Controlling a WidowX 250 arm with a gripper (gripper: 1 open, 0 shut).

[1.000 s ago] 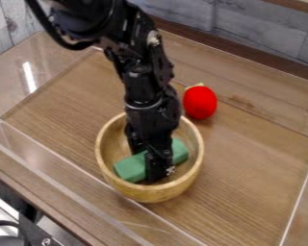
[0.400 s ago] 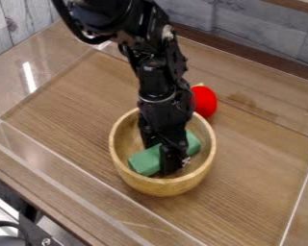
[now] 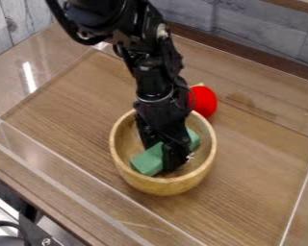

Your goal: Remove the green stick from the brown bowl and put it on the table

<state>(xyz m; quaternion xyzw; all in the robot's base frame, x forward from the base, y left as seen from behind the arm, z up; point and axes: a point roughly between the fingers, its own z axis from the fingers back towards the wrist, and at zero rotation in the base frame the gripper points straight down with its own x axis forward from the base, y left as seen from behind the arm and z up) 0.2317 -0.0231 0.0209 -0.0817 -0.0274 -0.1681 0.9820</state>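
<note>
The brown bowl (image 3: 131, 171) sits on the table (image 3: 66, 120) near the front middle. Inside it lies the green stick (image 3: 151, 159), mint-green and flat, slanting from the bowl's lower left toward its upper right. My gripper (image 3: 167, 154) points straight down into the bowl from the black arm and is shut on the green stick at about its middle. The fingers cover the middle of the stick; its two ends show on either side of them.
A small red ball (image 3: 202, 99) lies just behind the bowl to the right, close to the arm. Clear acrylic walls (image 3: 41, 197) border the table at the front and sides. Bare wood stretches left and right of the bowl.
The bowl and the arm have shifted a little to the right and back since the oldest frame, hiding part of the red ball. The gripper stayed shut on the stick and rolled slightly.
</note>
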